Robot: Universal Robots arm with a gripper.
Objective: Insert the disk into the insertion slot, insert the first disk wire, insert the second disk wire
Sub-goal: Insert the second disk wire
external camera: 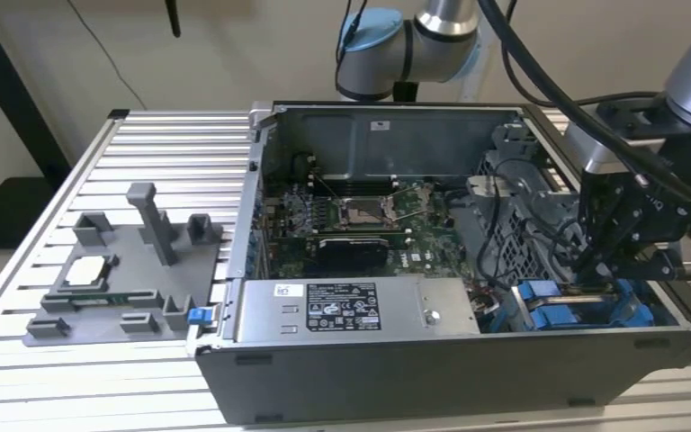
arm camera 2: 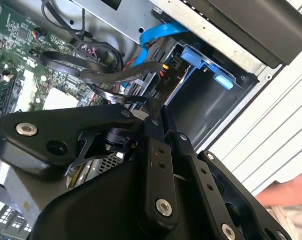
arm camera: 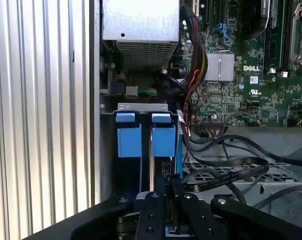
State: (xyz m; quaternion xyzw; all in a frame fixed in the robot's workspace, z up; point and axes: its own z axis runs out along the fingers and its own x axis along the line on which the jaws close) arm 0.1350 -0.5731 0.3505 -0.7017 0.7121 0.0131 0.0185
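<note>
Slatted table [external camera: 33, 360] bears one case [external camera: 442, 369], one hand [external camera: 596, 270] inside

I've got the gripper [external camera: 597, 270] down inside the computer case [external camera: 442, 378], at its corner on the exterior view's right, right over the insertion slot [external camera: 586, 310]. Just beside it sits the power-supply box [external camera: 345, 310]; beyond that, the motherboard [external camera: 358, 216]. Well apart, outside the case, the fixture tray [external camera: 118, 288].
</note>
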